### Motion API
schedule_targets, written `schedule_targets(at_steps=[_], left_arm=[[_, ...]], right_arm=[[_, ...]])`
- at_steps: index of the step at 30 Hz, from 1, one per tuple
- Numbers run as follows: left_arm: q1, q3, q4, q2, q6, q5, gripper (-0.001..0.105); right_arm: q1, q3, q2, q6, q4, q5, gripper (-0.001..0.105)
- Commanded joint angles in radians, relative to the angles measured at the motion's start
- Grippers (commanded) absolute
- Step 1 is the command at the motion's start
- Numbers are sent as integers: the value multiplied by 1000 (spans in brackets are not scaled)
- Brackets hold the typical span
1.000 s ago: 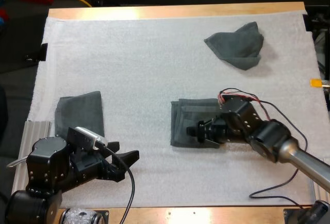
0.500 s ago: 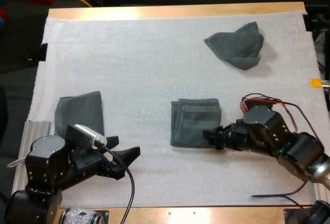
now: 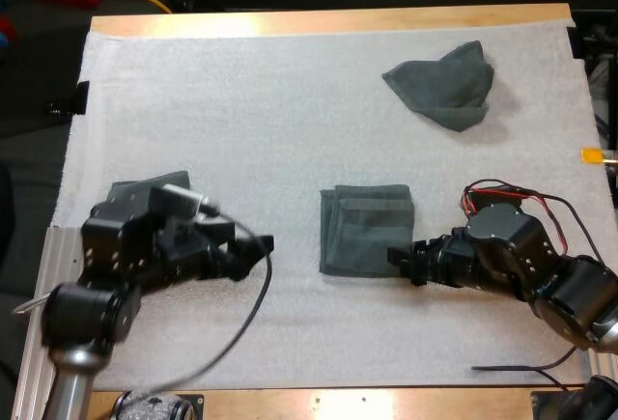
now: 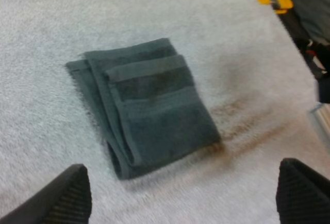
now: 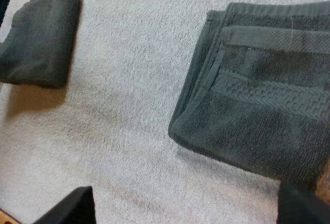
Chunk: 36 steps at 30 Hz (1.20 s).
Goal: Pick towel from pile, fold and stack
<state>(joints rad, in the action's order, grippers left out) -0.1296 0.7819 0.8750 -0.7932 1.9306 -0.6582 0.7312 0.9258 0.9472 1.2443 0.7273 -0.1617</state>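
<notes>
Left claw (image 3: 251, 253) advanced, bare mat (image 3: 290, 150) between it and folded towel (image 3: 367, 229) edge.

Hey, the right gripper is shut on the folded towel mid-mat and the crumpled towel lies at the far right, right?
Not quite: the right gripper is open, its fingers apart and clear of the folded towel, as the right wrist view shows. The crumpled towel does lie at the far right.
</notes>
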Motion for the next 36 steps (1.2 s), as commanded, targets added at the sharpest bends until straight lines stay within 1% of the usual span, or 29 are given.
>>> schedule_targets(at_steps=[1, 3, 10, 17, 21, 24, 28, 31, 34, 36], left_arm=[[1, 6, -28, -13, 1, 1, 71], [1, 6, -65, -78, 1, -11, 71], [1, 6, -153, -278, 1, -17, 71], [-2, 6, -250, -485, 1, -80, 71], [-2, 6, -291, -592, 1, -131, 71], [-2, 6, -307, -648, 1, -161, 72], [-2, 6, -312, -714, 1, -175, 72], [-4, 6, -319, -758, 3, -202, 72], [-14, 6, -330, -794, 26, -200, 72], [-30, 6, -353, -818, 60, -188, 72]], right_arm=[[2, 6, -7, 16, 9, 5, 69], [2, 6, -7, 16, 9, 5, 69], [2, 6, -7, 16, 9, 5, 69], [2, 6, -7, 16, 9, 5, 69], [2, 6, -7, 16, 9, 5, 69], [2, 6, -7, 16, 9, 7, 69], [2, 6, -7, 16, 9, 8, 69], [2, 6, -7, 16, 9, 8, 69], [2, 6, -7, 16, 9, 8, 69], [2, 6, -7, 16, 9, 8, 69]])
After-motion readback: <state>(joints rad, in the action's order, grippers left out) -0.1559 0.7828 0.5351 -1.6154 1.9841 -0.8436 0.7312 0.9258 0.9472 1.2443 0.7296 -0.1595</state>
